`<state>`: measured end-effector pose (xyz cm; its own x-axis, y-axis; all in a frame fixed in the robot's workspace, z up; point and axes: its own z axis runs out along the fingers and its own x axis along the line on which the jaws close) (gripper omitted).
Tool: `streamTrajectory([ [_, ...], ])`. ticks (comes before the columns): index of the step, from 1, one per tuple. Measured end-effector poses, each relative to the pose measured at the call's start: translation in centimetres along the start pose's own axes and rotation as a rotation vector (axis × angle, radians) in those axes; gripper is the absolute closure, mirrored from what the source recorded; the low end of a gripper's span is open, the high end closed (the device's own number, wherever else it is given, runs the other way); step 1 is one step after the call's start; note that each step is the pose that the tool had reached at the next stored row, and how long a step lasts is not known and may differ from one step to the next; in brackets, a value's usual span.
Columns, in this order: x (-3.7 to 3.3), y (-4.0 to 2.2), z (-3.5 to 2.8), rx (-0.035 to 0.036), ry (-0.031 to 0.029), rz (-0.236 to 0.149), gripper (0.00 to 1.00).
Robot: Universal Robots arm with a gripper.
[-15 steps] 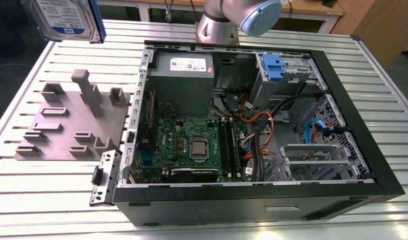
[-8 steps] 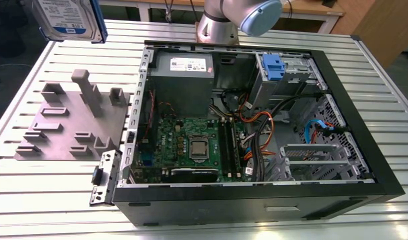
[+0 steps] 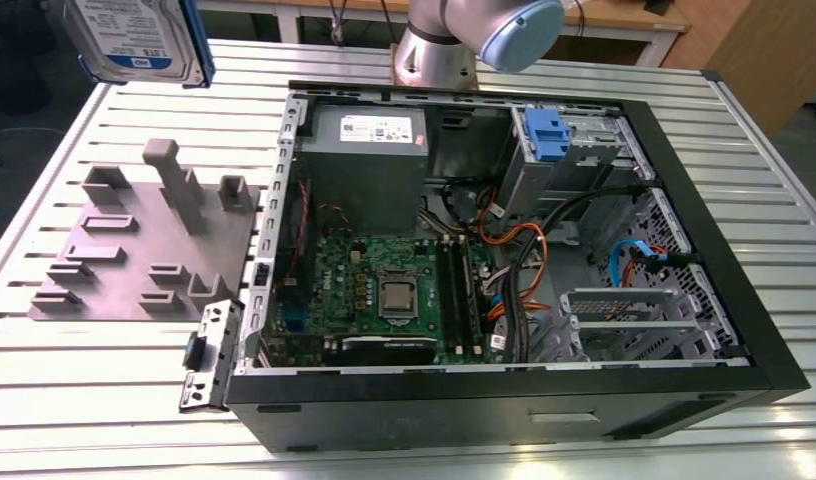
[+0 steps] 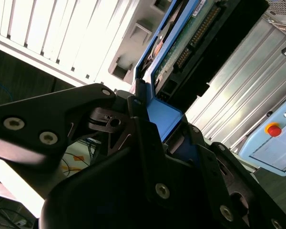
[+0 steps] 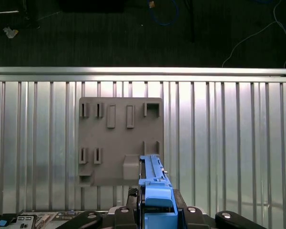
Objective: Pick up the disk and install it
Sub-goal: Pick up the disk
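Edge-cropped disk (image 3: 139,40), apparently clamped in gripper (image 5: 157,206)

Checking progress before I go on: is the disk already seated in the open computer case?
No, the disk is up in the air at the exterior view's left, outside the computer case.

bright light, maybe from above, shines off the metal table (image 3: 101,370) in white glare. inside the computer case (image 3: 448,405) it is dim. the floor (image 5: 86,33) looks dark.
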<state>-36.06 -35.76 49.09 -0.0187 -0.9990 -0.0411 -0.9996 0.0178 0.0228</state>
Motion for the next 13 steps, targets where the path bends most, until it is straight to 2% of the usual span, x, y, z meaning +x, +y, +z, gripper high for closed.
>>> streamTrajectory([
  [13, 0.62, -0.01, -0.03, 0.0, 0.0034, 0.0, 0.63],
])
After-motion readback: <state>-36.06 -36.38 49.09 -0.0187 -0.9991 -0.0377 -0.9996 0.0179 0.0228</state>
